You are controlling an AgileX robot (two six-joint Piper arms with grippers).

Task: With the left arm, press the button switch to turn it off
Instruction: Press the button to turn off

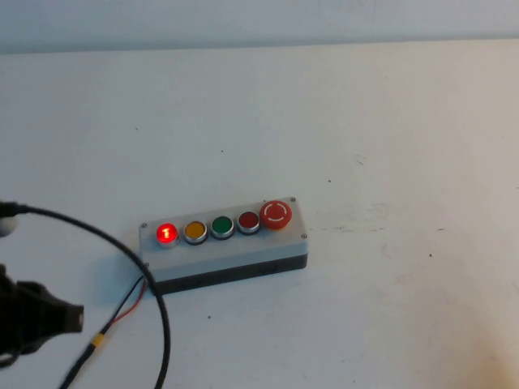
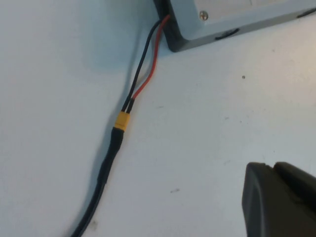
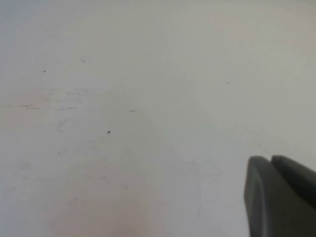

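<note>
Button switch [image 1: 225,243] sits near table centre, slightly toward 7 o'clock, long axis tilted a little, right end farther from the robot. Light-grey top, black base. 5 buttons in a row: leftmost red button [image 1: 166,233] lit, then yellow, green, red, and a larger red mushroom button [image 1: 276,214] at the right end. Red and black wires [image 2: 146,64] leave the box's left end, meet a yellow connector [image 2: 121,121], then run on as a black cable.

Left arm [image 1: 32,318] low at 8 o'clock, apart from the box, pointing toward it. Left gripper [image 2: 279,200] holds nothing; fully shut.

Right gripper [image 3: 281,197] over bare white table [image 1: 389,121]; holds nothing, fully shut.
</note>
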